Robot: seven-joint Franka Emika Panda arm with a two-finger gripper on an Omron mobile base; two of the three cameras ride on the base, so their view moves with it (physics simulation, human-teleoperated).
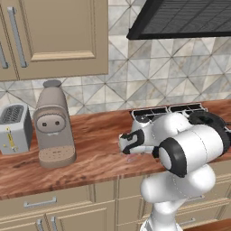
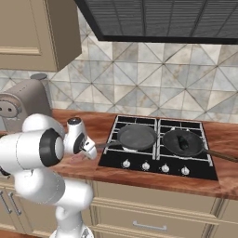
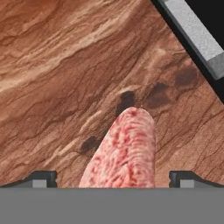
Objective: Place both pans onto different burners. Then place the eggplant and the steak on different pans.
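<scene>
On the black cooktop (image 2: 202, 172), the grey pan (image 2: 137, 136) sits on the front left burner. The darker pan (image 2: 182, 142) sits on the front right burner with the eggplant (image 2: 185, 141) lying in it. The steak (image 3: 124, 153) lies flat on the wooden counter just left of the cooktop, and also shows as a pink sliver (image 1: 131, 158) under the hand. My gripper (image 3: 113, 179) hangs low over the steak, open, one fingertip (image 3: 43, 178) on each side of it and apart from the meat. The cooktop's edge (image 3: 192, 33) crosses the top right of the hand view.
A coffee machine (image 1: 53, 126) and a toaster (image 1: 14, 128) stand at the left of the counter (image 1: 99, 135). A row of silver knobs (image 2: 155, 166) lines the cooktop front. The range hood (image 2: 158, 18) hangs overhead, with wall cabinets (image 1: 54, 36) to the left.
</scene>
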